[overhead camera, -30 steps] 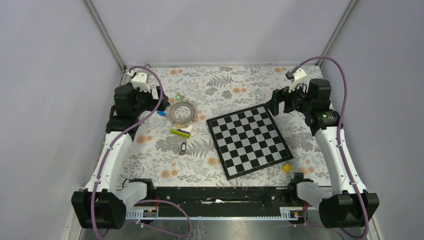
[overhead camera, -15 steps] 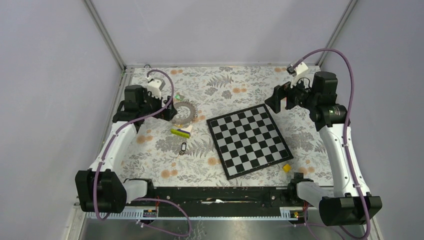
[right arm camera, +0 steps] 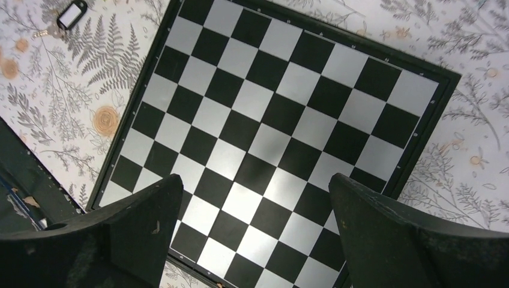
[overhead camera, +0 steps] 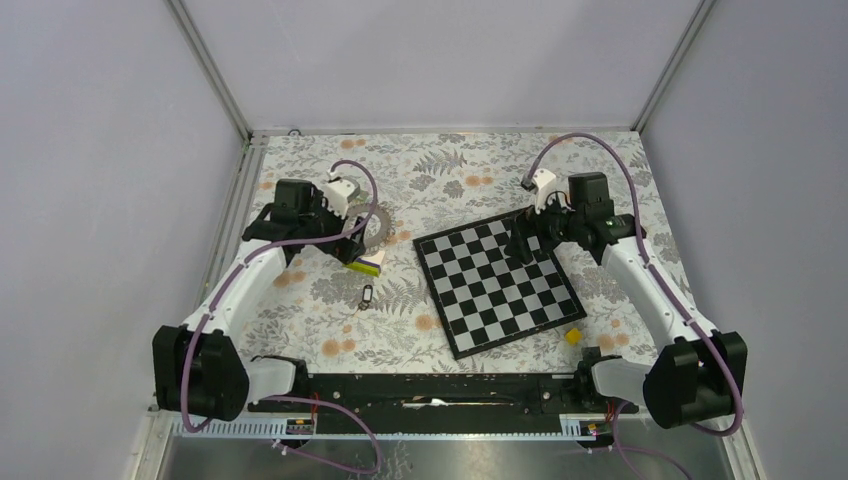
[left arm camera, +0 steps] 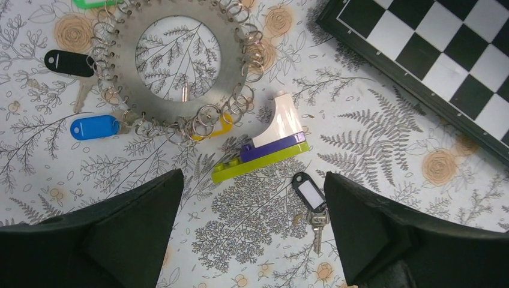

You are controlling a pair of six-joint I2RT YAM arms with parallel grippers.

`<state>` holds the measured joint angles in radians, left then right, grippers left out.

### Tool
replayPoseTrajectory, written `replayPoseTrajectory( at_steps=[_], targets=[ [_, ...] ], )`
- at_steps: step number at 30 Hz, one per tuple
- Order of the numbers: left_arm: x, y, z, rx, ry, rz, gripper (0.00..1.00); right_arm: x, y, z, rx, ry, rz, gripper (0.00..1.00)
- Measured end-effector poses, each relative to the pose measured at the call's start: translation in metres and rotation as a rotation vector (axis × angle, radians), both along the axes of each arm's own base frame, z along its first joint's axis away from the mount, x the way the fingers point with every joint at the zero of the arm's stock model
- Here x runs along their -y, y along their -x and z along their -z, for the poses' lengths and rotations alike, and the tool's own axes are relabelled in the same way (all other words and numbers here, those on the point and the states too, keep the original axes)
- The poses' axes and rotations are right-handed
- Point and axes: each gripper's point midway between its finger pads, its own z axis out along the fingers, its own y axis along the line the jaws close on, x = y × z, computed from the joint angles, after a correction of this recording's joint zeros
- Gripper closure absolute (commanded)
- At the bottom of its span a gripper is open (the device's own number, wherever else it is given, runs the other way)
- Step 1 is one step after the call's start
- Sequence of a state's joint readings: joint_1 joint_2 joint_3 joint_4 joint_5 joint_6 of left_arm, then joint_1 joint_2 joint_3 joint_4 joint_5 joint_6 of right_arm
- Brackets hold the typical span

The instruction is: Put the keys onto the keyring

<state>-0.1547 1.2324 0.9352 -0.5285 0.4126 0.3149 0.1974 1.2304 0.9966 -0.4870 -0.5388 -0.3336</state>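
Both arms have swung inward from the sides of the table [overhead camera: 450, 170] since a second ago. The left pincer [left arm camera: 251, 177] hangs released above the keyring [left arm camera: 231, 78], upper left of its view; the right pincer [right arm camera: 253, 179], released, hangs above the chessboard [right arm camera: 270, 144]. Only the left wrist view shows the blue key [left arm camera: 95, 127] and black key [left arm camera: 69, 62] at the keyring's rim; the tagged key [left arm camera: 310, 193] lies apart, lower right.

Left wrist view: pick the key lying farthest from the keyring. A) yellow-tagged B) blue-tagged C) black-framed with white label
C: the white-labelled key lies past the wedge, well clear of the keyring, whose rim the blue key and yellow key sit right beside.
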Motion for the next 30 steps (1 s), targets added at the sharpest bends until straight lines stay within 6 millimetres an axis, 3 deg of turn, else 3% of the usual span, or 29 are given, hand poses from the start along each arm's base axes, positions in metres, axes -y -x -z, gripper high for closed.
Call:
replayPoseTrajectory(
  at_steps=[11, 16, 21, 26, 30],
  targets=[
    [0.011, -0.003, 0.042, -0.081, -0.112, 0.026, 0.10, 0.009, 0.022, 0.043, -0.018, 0.034, 0.003, 0.01],
    [0.026, 0.006, 0.063, -0.129, -0.170, 0.096, 0.10, 0.014, 0.020, 0.038, 0.029, 0.050, 0.016, 0.01],
    [0.038, 0.010, 0.066, -0.126, -0.199, 0.136, 0.14, 0.018, 0.014, 0.036, 0.069, 0.069, 0.029, 0.01],
    [0.042, -0.010, 0.069, -0.134, -0.215, 0.111, 0.24, 0.022, 0.013, 0.040, 0.072, 0.084, 0.039, 0.01],
    [0.053, -0.045, 0.070, -0.142, -0.218, 0.071, 0.30, 0.027, 0.012, 0.043, 0.072, 0.094, 0.053, 0.01]
  ],
)
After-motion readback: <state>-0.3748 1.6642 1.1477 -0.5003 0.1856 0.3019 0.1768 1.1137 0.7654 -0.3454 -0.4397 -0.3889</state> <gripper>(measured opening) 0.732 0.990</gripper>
